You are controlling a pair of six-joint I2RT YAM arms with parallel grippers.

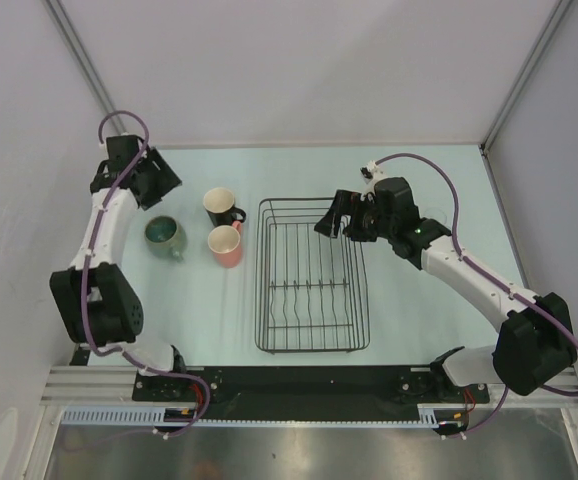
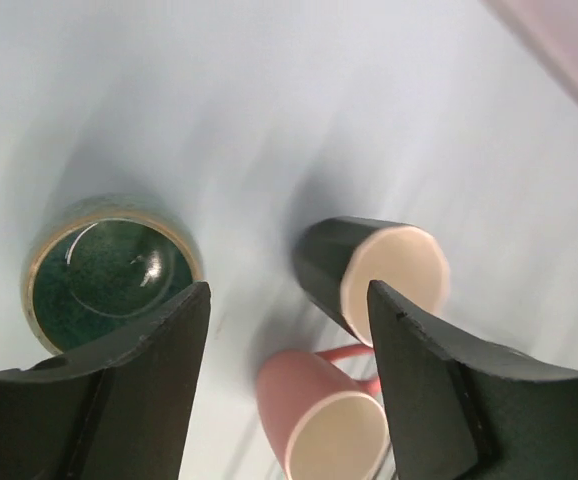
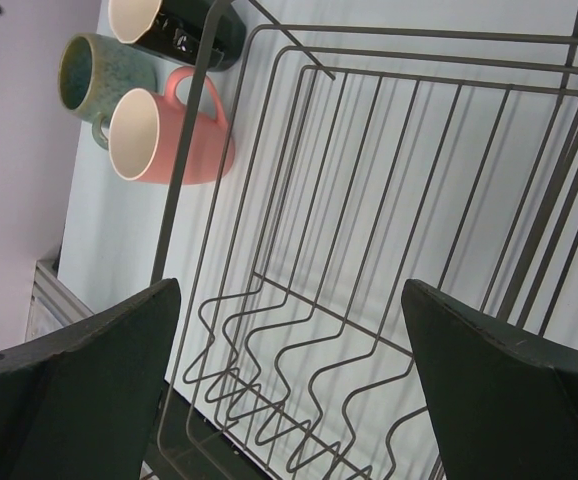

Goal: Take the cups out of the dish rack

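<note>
No legible text or markings

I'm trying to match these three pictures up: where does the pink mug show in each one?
Top view: pink mug left of centre, just left of the rack.
Left wrist view: pink mug at bottom centre.
Right wrist view: pink mug at upper left, outside the rack.
Shared landmark: the black mug right beside it in all three.

From my console, the left gripper (image 1: 159,190) sat upper left with jaws parted, while the right gripper (image 1: 329,222) hung centre-right, jaws spread wide.
</note>
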